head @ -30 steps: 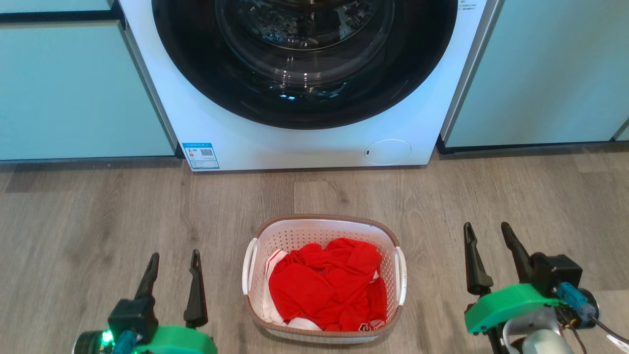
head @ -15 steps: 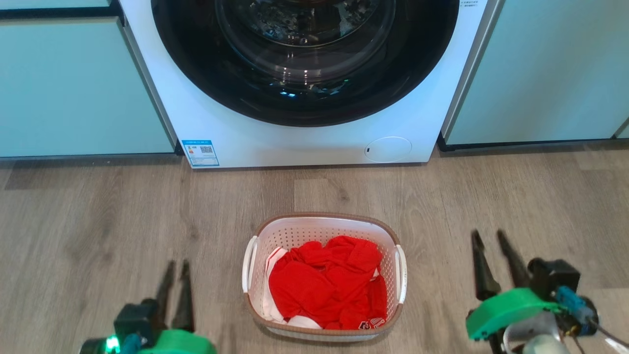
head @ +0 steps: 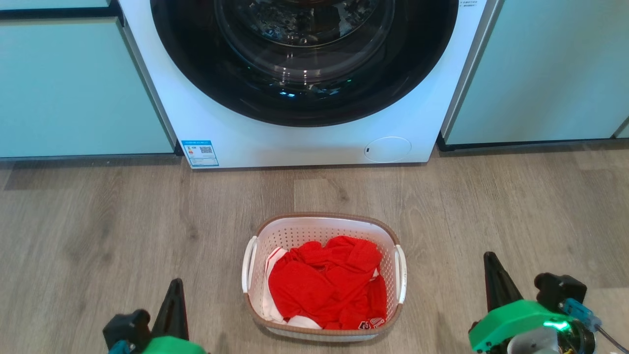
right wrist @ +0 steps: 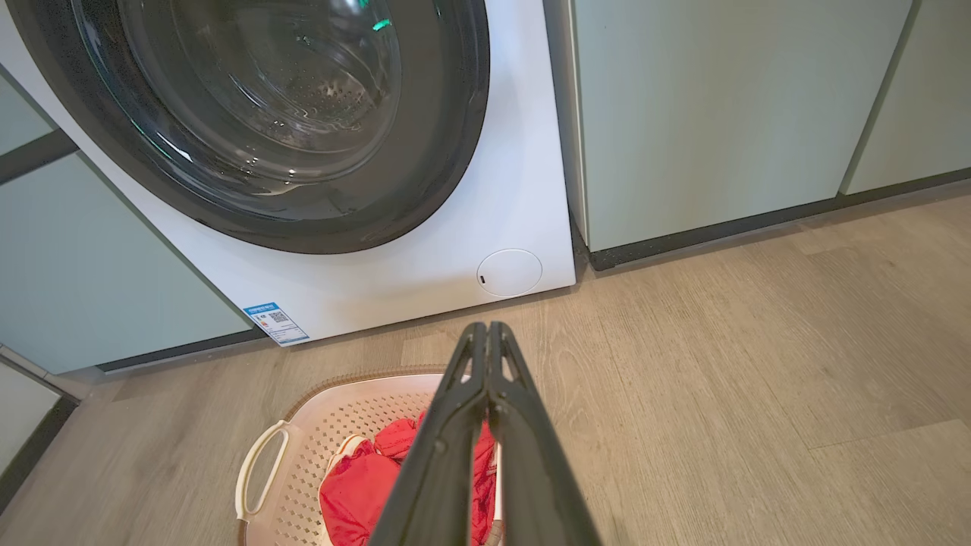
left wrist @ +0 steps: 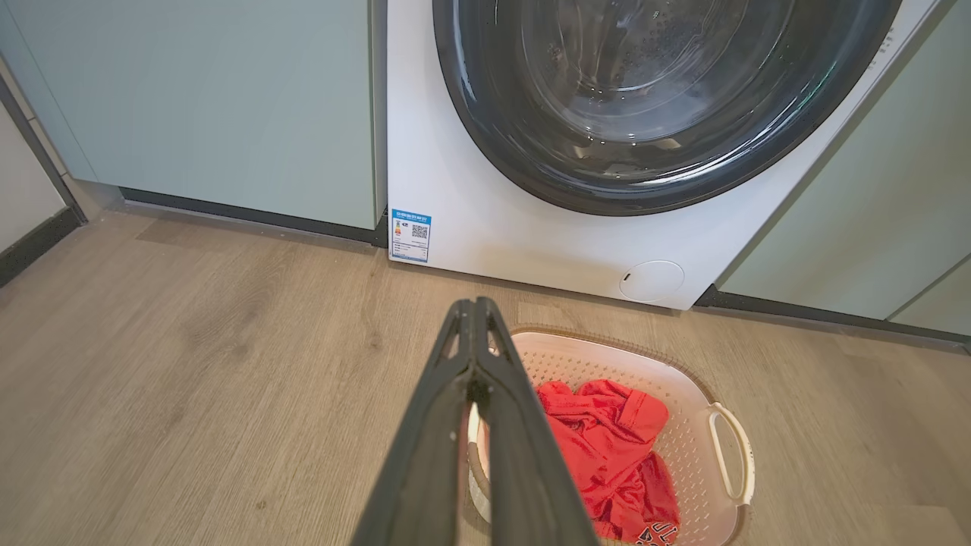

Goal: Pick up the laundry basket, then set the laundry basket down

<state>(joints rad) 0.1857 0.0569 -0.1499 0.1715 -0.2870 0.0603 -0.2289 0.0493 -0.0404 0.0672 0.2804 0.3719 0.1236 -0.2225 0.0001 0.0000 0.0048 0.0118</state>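
Laundry basket (head: 324, 217) on floor (head: 98, 221), lower centre of frame, between your two grippers. Left gripper (head: 173, 301) and right gripper (head: 494, 278): fingers pressed together, both clear of basket. Handles (head: 400, 273) face sideways toward each; left looks slightly nearer, hard to judge.

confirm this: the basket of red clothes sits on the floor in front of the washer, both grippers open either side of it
Not open: the left gripper and the right gripper are both shut, fingers pressed together in each wrist view. The basket of red clothes does sit on the floor before the washer.
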